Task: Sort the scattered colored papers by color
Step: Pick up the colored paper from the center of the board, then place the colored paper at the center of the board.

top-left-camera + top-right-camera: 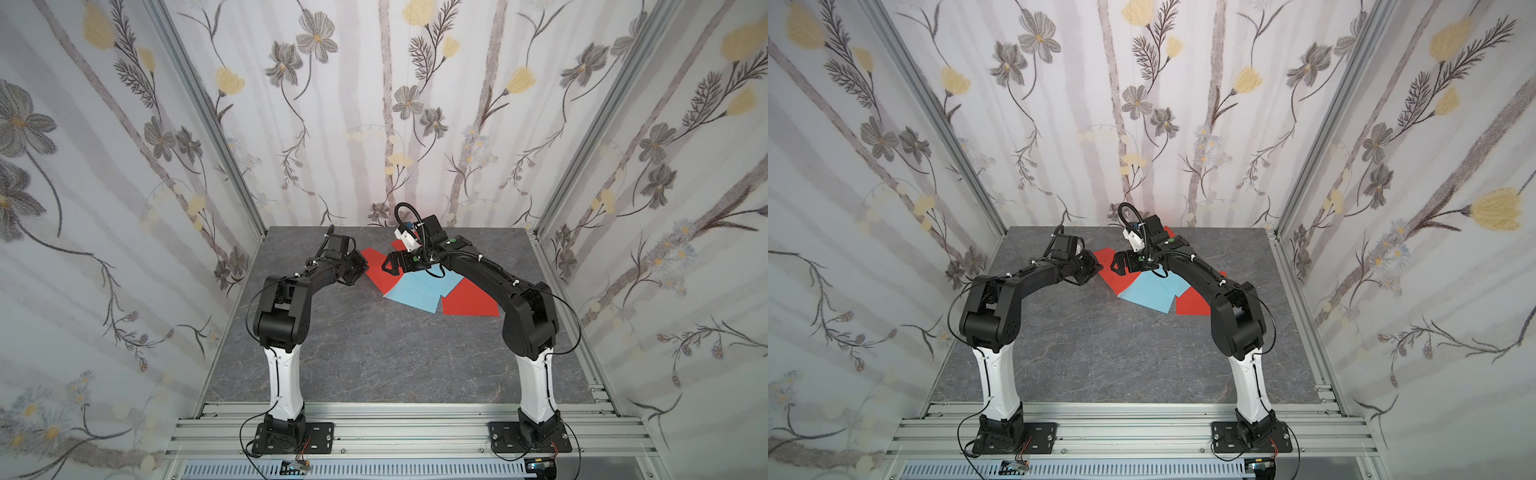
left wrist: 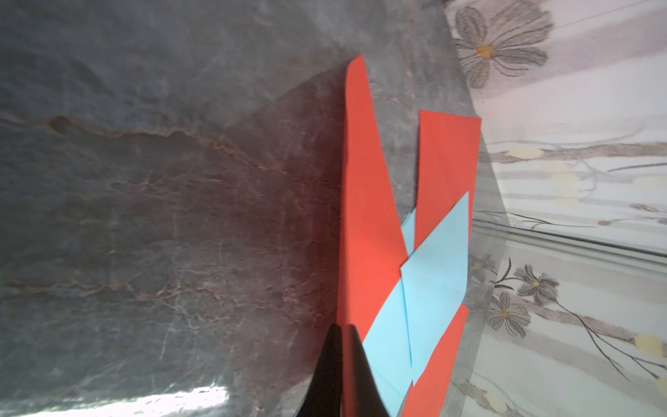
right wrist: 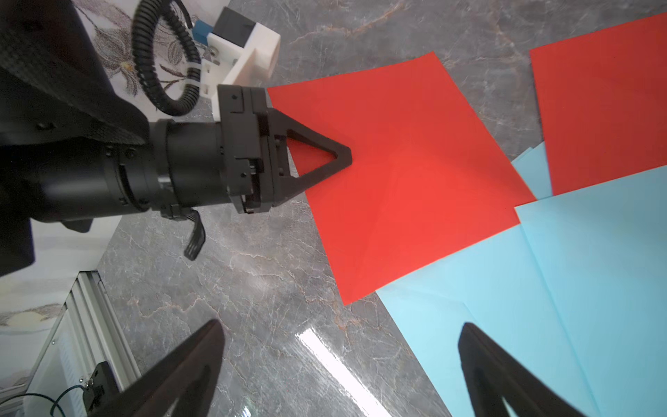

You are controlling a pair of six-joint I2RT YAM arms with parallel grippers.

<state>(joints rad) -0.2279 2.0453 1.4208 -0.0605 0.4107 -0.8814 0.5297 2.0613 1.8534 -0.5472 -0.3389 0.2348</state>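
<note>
Clearly the left claw (image 3: 344, 157) pinches the edge of a red sheet (image 1: 376, 270) at the pile's 9 o'clock side in a top view. The sheet runs from it toward 3 o'clock, its far corner apparently under blue sheets (image 3: 541, 289). The right claw (image 3: 341, 323) hovers spread nearby, so a pull toward 9 o'clock would likely free it.

Clamps left gripper (image 3: 346, 155) on the edge of red paper (image 3: 404, 173), jaws flat together. Holds right gripper (image 3: 341, 323) just beside that paper, jaws spread wide. Bends left arm (image 1: 299, 278) and right arm (image 1: 490, 278) inward toward that paper, elbows raised.
</note>
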